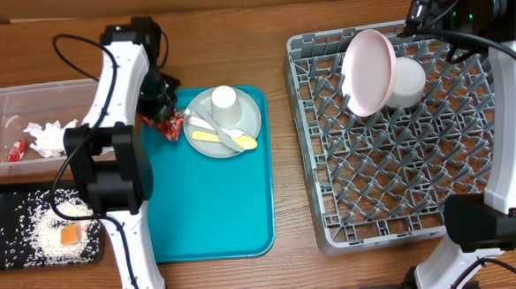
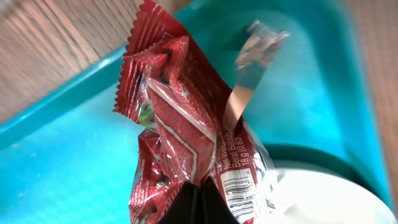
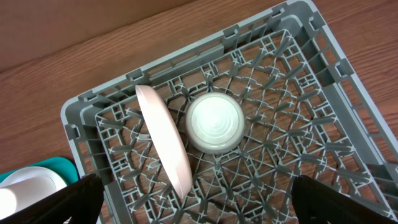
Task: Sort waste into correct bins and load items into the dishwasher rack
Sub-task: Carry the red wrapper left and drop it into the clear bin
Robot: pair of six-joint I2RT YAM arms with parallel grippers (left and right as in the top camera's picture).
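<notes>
The left claw (image 2: 199,199) pinches a red candy wrapper (image 2: 180,118) that stretches away from its tips, over a teal tray (image 2: 68,168); a plate (image 2: 323,199) sits to its right.

Crumpled red wrapper (image 2: 180,118) — teal tray (image 1: 208,209)'s edge

We think this is a robotics lab: two white and black robot arms (image 1: 112,90) (image 1: 512,122) work at a brown wooden table (image 1: 234,31) with a square grey plastic dishwasher rack (image 1: 393,182).

Left fingers (image 2: 186,205) pinch together on a red candy wrapper (image 2: 180,124), while right fingers (image 3: 68,202) stand spread wide.
</notes>
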